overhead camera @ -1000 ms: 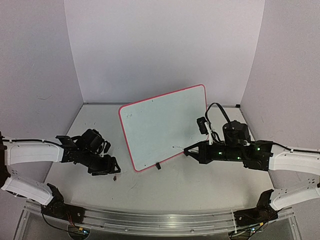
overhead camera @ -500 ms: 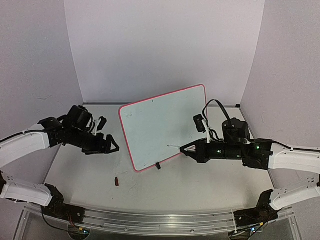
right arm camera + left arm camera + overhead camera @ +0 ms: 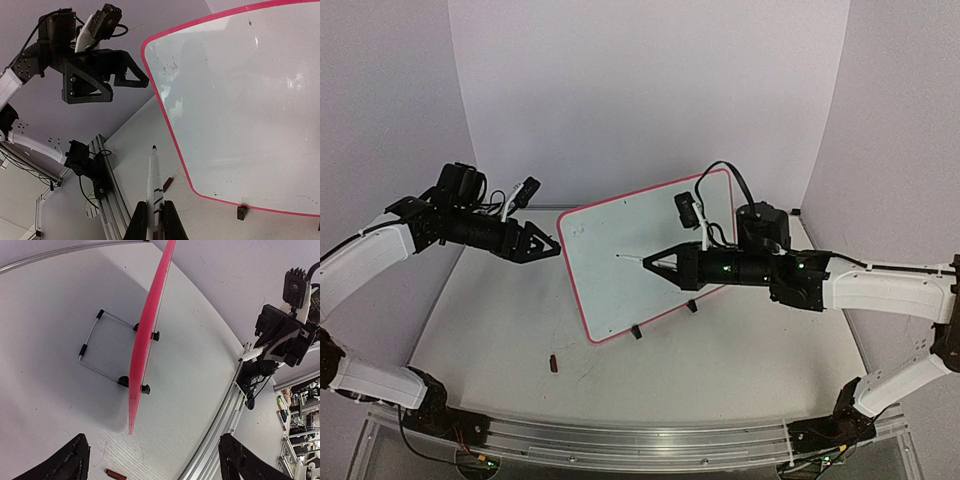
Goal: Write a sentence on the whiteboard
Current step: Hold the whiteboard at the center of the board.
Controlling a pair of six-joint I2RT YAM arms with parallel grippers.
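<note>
The whiteboard (image 3: 616, 300), glossy white in a thin red frame, leans back on its wire stand (image 3: 99, 346) mid-table. No sentence shows on its face, only faint smudges near its upper left corner (image 3: 170, 65). My right gripper (image 3: 667, 265) is shut on a white marker pen (image 3: 638, 260), uncapped, with its dark tip hovering in front of the board's middle. The pen (image 3: 154, 187) sticks out between the fingers (image 3: 138, 220). My left gripper (image 3: 545, 245) hangs open and empty in the air beside the board's upper left corner, apart from it. The left wrist view shows the board edge-on (image 3: 146, 340).
A small red pen cap (image 3: 554, 364) lies on the table in front of the board's lower left corner, seen too as a cap (image 3: 116, 473) in the left wrist view. An aluminium rail (image 3: 620, 440) runs along the near edge. Purple walls close in the back and sides.
My left arm rose from the table toward the board's upper left corner with its jaws opening, leaving the red cap behind. My right arm carried the pen up and left across the board.
</note>
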